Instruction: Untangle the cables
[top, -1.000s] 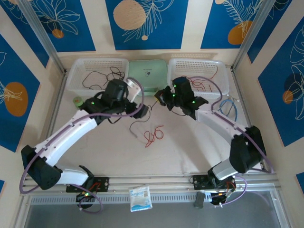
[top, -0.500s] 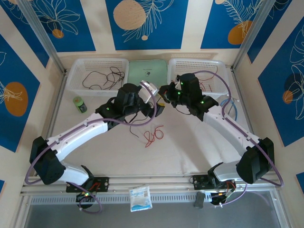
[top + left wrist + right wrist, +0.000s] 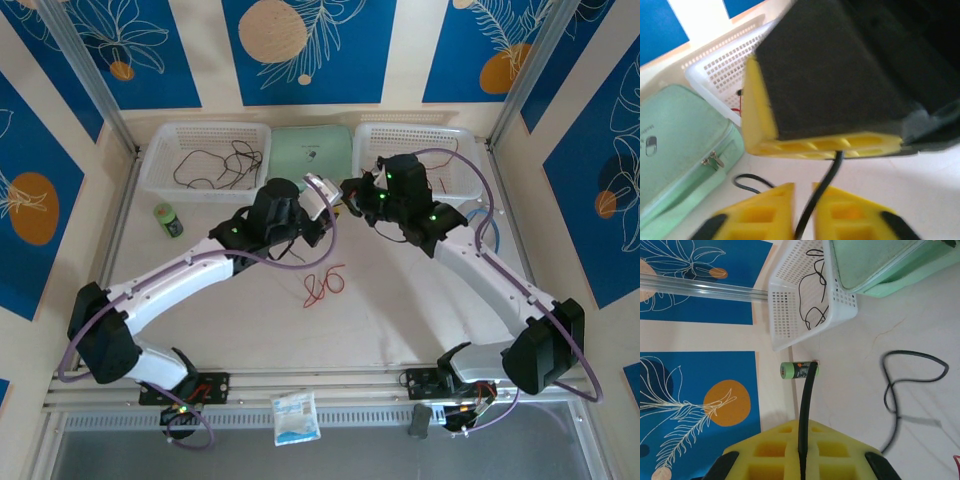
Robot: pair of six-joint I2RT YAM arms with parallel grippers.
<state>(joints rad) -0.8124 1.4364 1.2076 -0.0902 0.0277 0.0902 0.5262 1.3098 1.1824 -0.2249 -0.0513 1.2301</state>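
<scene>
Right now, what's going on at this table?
Both arms meet mid-table by the green pouch. The left fingers are closing and the right fingers are shut on the same black cable, a short run strung between them. A red cable lies loose on the table. More black cables sit in the far-left basket.

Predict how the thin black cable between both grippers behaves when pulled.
Probably floppy: the thin black cable curves between the right gripper and left gripper. Likely light, being so thin. It may slip through the yellow pads.
</scene>
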